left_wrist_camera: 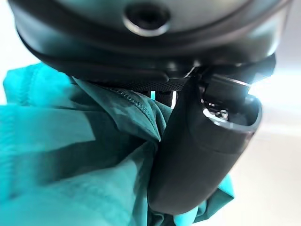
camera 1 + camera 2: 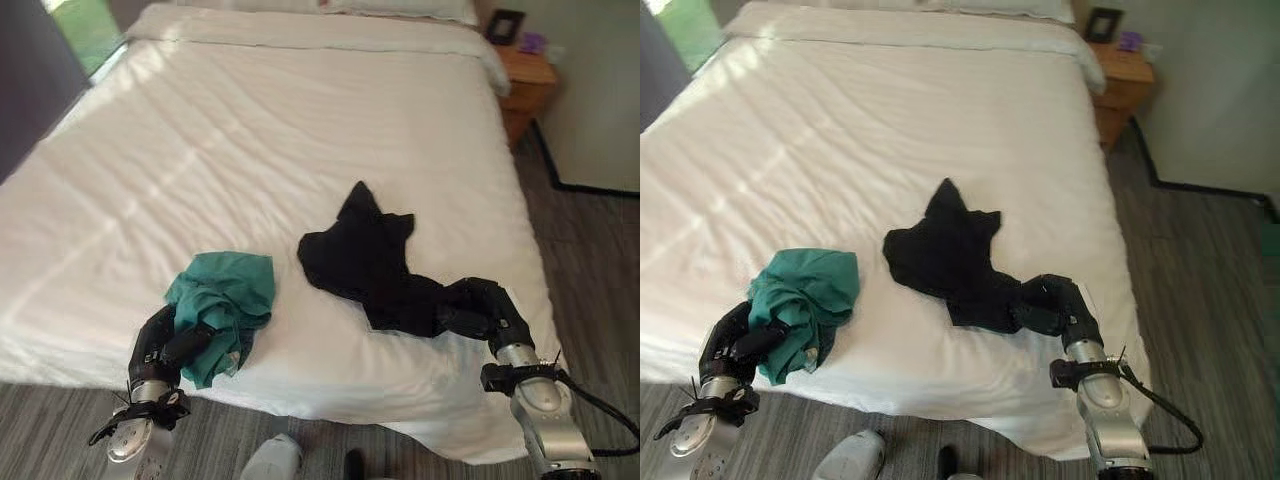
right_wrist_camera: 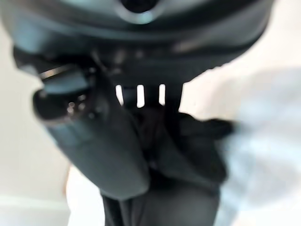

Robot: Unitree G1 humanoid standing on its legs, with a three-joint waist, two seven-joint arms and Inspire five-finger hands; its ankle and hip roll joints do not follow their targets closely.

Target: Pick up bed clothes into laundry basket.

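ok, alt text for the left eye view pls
The left hand is curled round a crumpled teal garment and the right hand round the near end of a black garment, both near the foot of a white bed. A wooden nightstand stands beside the bed's far corner.

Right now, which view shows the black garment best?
The left eye view: the whole black garment lies spread on the bed, its near end in the right robot hand. The right eye view matches; the right wrist view shows a dark fold.
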